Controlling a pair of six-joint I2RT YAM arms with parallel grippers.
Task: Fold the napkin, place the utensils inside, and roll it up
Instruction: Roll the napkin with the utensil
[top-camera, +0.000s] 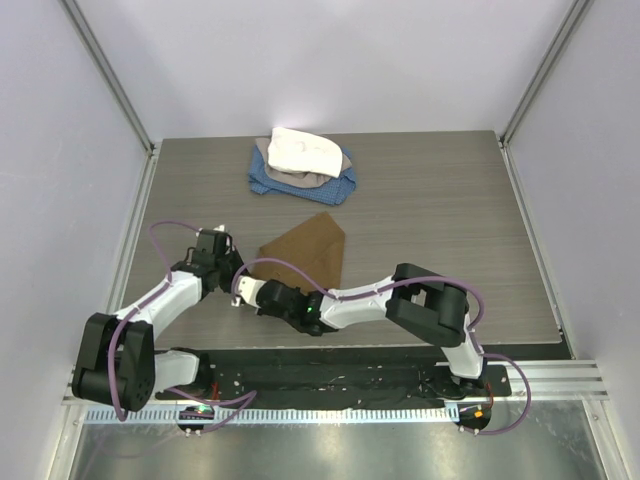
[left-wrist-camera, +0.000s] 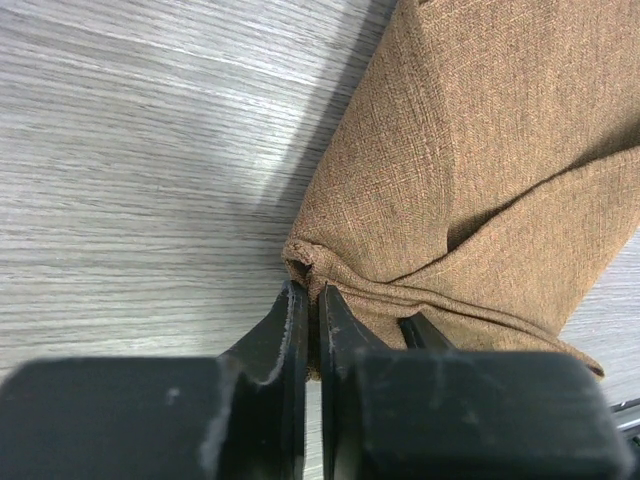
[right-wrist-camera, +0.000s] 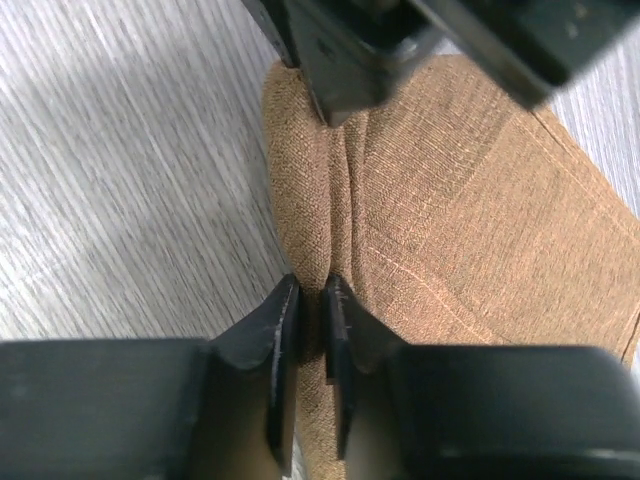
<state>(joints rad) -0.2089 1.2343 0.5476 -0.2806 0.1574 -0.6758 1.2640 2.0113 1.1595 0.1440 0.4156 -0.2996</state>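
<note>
The tan-brown napkin (top-camera: 312, 248) lies partly folded on the wooden table, its near-left corner drawn toward both grippers. My left gripper (top-camera: 236, 272) is shut on a bunched corner of the napkin (left-wrist-camera: 480, 150), and the cloth is pinched between the tips of that gripper (left-wrist-camera: 309, 292). Just beside it, my right gripper (top-camera: 251, 291) is closed on a raised fold along the napkin's (right-wrist-camera: 450, 200) left edge, with fabric filling the narrow gap at that gripper (right-wrist-camera: 311, 287). The left gripper's dark body (right-wrist-camera: 340, 60) shows at the top of the right wrist view. The utensils are out of view.
A pile of other cloths sits at the back of the table, a white cloth (top-camera: 300, 150) on top of a blue cloth (top-camera: 272, 184). Metal frame posts and white walls bound the table on the left and right.
</note>
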